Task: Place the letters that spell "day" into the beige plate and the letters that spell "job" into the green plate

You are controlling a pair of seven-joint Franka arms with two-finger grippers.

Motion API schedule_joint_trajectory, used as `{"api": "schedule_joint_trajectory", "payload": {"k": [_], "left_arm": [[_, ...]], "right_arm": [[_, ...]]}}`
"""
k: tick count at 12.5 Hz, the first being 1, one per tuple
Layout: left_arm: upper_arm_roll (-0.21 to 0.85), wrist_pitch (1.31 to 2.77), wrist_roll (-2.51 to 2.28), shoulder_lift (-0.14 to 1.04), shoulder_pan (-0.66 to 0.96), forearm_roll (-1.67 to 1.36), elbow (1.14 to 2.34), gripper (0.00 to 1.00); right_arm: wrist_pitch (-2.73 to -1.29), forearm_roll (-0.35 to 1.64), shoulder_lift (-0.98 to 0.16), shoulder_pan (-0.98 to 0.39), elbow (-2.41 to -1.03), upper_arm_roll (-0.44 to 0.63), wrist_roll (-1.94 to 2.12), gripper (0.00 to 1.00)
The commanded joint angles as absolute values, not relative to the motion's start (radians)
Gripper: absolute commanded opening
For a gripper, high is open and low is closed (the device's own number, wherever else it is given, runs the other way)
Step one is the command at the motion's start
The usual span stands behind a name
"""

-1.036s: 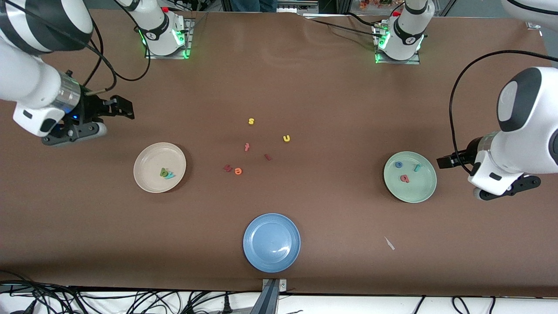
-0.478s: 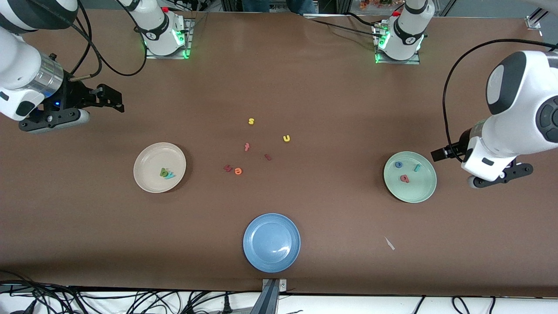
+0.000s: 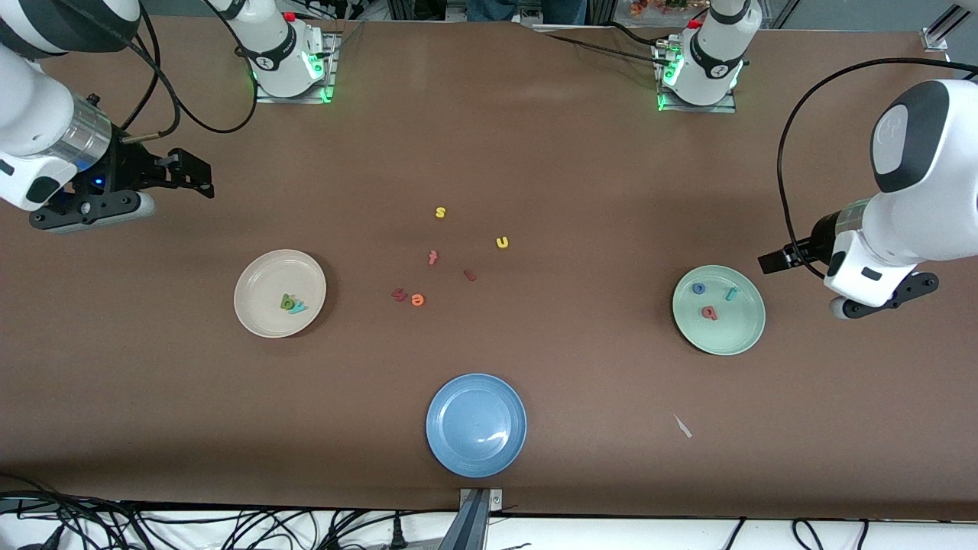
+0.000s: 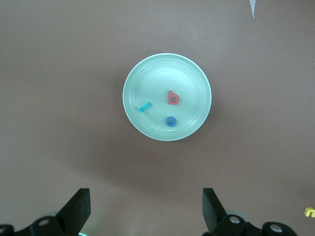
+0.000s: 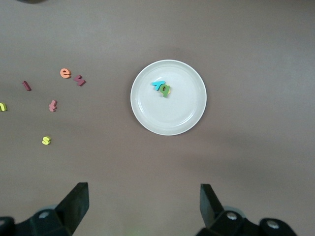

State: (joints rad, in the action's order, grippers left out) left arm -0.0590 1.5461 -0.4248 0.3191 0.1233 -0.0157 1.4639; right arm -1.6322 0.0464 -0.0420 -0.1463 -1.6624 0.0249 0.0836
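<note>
Brown table (image 3: 535, 153) bears beige plate (image 3: 260, 317), green plate (image 3: 737, 336), blue plate (image 3: 458, 447), loose letters (image 3: 440, 212).

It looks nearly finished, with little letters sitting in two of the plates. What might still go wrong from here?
Little, probably. In the beige plate the "day" letters lie bunched and overlapping, so it is hard to check that all three are there. The green plate holds the "job" letters spread apart. Both the left gripper and right gripper are open and empty, off the plates; a careless sweep might scatter the loose letters mid-table.
</note>
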Motion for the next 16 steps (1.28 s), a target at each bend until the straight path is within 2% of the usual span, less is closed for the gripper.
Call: {"api": "schedule_joint_trajectory", "payload": {"k": [1,16], "left_arm": [[-0.075,1.532,-0.411,0.311,0.144,-0.041,1.465,1.00],[-0.077,1.534,-0.411,0.313,0.141,-0.044,1.463,1.00]], "right_arm": [[-1.621,0.029,-0.026,-0.138,-1.658,0.012,0.071,1.00],[-1.621,0.025,-0.041,-0.141,-1.638,0.014,0.074,1.00]]}}
